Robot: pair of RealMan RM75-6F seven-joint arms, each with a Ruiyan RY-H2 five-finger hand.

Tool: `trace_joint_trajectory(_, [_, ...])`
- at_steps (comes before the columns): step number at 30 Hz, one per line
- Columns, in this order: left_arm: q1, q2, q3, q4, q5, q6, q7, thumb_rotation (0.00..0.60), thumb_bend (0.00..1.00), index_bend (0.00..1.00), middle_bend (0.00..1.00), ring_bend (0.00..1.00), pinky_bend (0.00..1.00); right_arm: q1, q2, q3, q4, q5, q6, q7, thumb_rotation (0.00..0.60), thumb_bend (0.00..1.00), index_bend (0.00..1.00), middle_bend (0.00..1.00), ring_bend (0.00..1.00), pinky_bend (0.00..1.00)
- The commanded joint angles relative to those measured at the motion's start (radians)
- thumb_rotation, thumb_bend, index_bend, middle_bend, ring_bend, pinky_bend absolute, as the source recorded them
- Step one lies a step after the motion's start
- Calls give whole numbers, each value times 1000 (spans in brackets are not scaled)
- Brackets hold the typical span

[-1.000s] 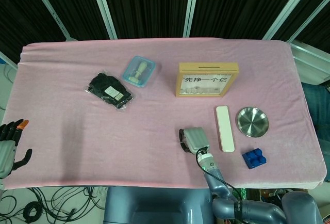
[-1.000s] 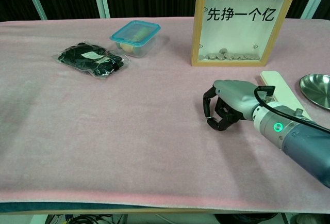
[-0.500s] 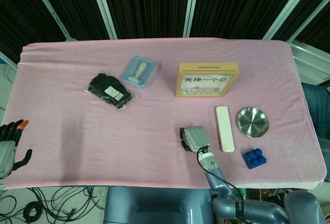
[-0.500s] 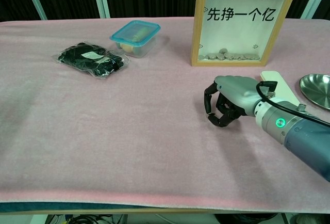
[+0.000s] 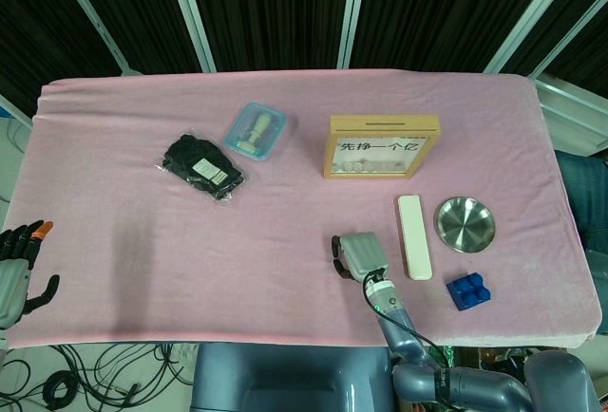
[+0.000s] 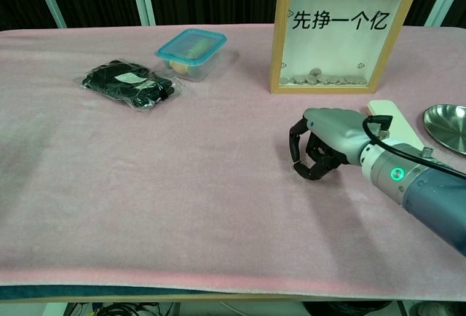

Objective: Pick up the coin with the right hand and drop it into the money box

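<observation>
The money box (image 5: 384, 146) is a wooden frame with a clear front; it stands upright mid-table with coins lying in its bottom (image 6: 324, 79). My right hand (image 5: 355, 255) hovers just above the pink cloth in front of the box, a little to its left. Its fingers (image 6: 298, 148) curl down and in against the thumb, as in a pinch. The coin itself is hidden inside that curl, and none lies on the cloth. My left hand (image 5: 14, 274) hangs off the table's near left corner, fingers spread and holding nothing.
A white flat bar (image 5: 413, 236) lies just right of my right hand, with a steel dish (image 5: 465, 224) and a blue block (image 5: 468, 290) beyond it. A black packet (image 5: 201, 166) and a blue-lidded tub (image 5: 256, 131) sit at the back left.
My right hand has hardly moved, fingers still curled. The left hand has not moved.
</observation>
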State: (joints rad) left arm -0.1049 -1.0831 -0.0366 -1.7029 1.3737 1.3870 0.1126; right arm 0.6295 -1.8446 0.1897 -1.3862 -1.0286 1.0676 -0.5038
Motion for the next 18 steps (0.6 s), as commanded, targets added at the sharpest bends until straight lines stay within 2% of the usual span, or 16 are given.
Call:
trace_joint_trajectory(1, [0,0,0,0,0,0,0,600,403,100,46,32,0,-1,2,0,-3,-2,0,5,600,429,636,921,984,1000])
trace_joint_trajectory(11, [0,0,1,0,0,0,-1,600,403,100,45,32,0,-4,49,21,-76,-14,18,19,600,431,650,922,984,1000])
trace_joint_trajectory(15, [2,1,0,-2,0,2,-4,600,403,100,45,32,0,6,108,59,-143,-8,23,6,600,431,650,922,984,1000])
trace_joint_trajectory(18, [2,3,-2,-3,-5,0,-10,600,403,100,45,32,0,29,196,117,-222,34,12,-39,600,431,650,921,984,1000])
